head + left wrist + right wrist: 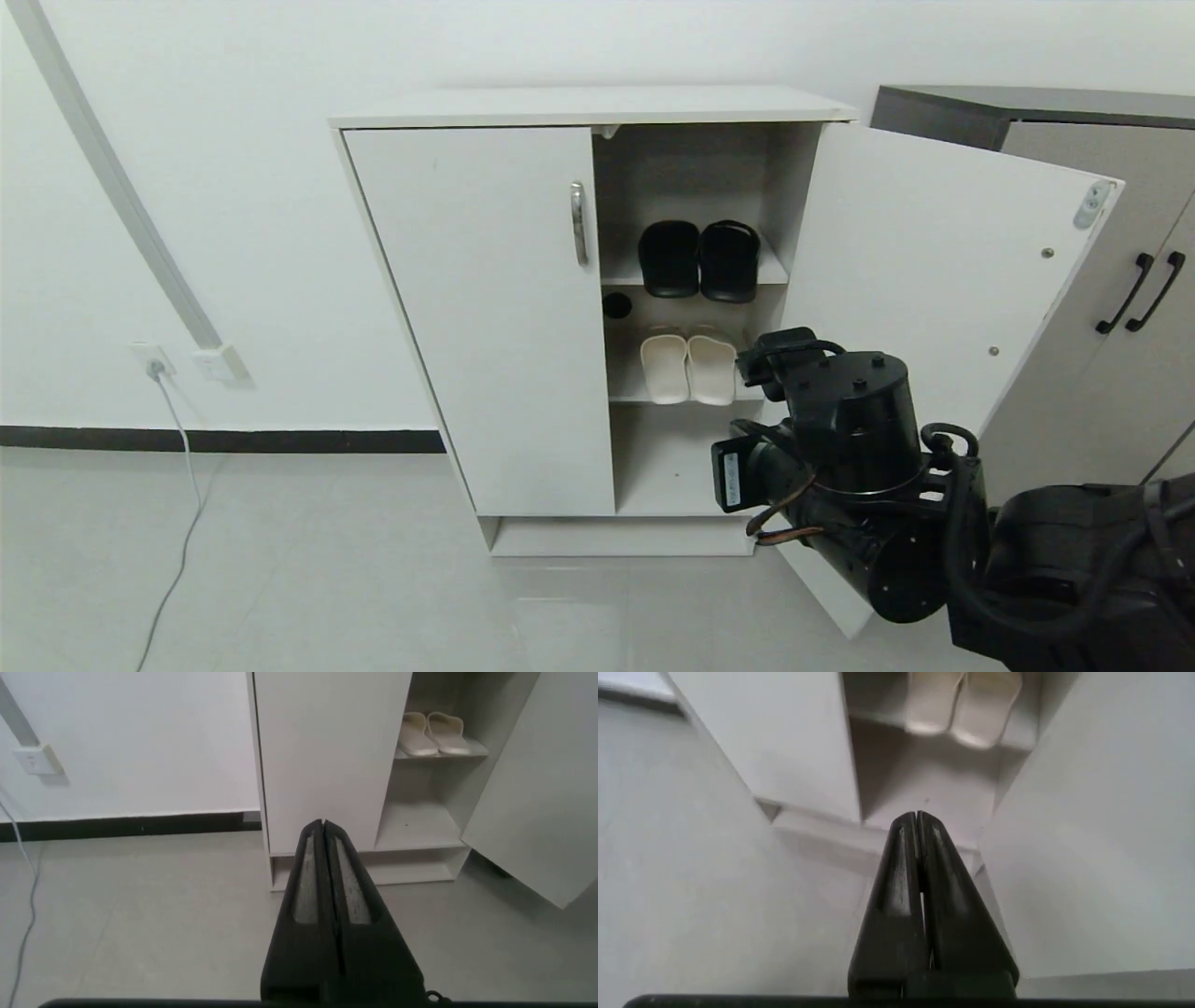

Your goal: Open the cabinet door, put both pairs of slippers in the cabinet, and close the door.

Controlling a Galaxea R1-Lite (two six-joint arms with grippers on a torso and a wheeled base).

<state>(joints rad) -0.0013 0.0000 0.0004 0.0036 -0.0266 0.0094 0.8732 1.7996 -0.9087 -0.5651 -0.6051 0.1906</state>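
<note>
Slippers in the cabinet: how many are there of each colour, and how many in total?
Black slippers: 2
White slippers: 2
Total: 4

Head view high, facing forward and down, whole cabinet (485, 308) at mid range, left wrist view low over left tool (322, 826), facing cabinet front across floor (140, 915), farther back, right wrist view over right tool (917, 817), close to cabinet base, all share white slippers (689, 369), open door (934, 280)
</note>
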